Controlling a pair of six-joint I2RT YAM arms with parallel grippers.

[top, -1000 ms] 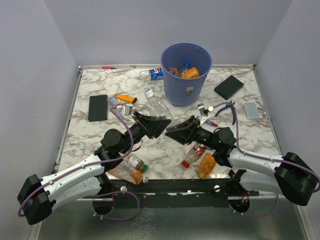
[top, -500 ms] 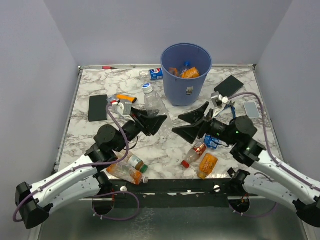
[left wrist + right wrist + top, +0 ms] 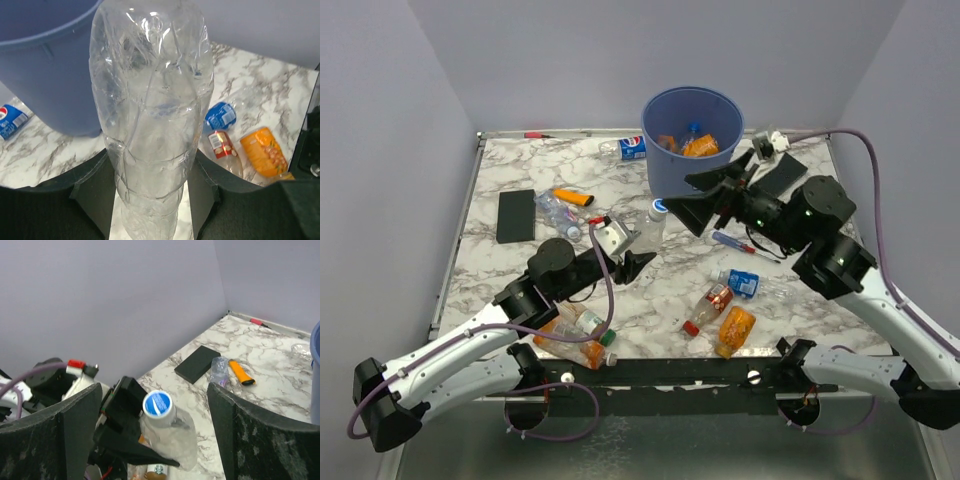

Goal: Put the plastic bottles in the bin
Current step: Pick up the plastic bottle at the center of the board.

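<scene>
My left gripper point(image 3: 632, 254) point(image 3: 150, 200) is shut on the base of a clear plastic bottle point(image 3: 650, 226) point(image 3: 152, 110) point(image 3: 172, 437) with a blue-and-white cap point(image 3: 157, 404), held above the table just in front of the blue bin point(image 3: 692, 150) point(image 3: 50, 65). My right gripper point(image 3: 705, 197) point(image 3: 155, 390) hangs open and empty, raised beside the bin's front and facing the held bottle. Bottles lie in the bin. On the table lie a blue-label bottle point(image 3: 740, 282) point(image 3: 220, 116), a red-label one point(image 3: 708, 305) point(image 3: 222, 145) and an orange one point(image 3: 734, 330) point(image 3: 262, 150).
More bottles lie by the left arm point(image 3: 578, 345), at mid-left point(image 3: 557, 212) point(image 3: 219, 369) and left of the bin point(image 3: 633, 147). Black slabs lie left point(image 3: 516, 215) point(image 3: 197, 363) and right point(image 3: 782, 172). An orange tool point(image 3: 573, 197) point(image 3: 242, 373) and a screwdriver point(image 3: 732, 243) also lie about.
My left gripper has taken the clear bottle and turned it. My right gripper has opened and risen from the table's middle to beside the bin.
</scene>
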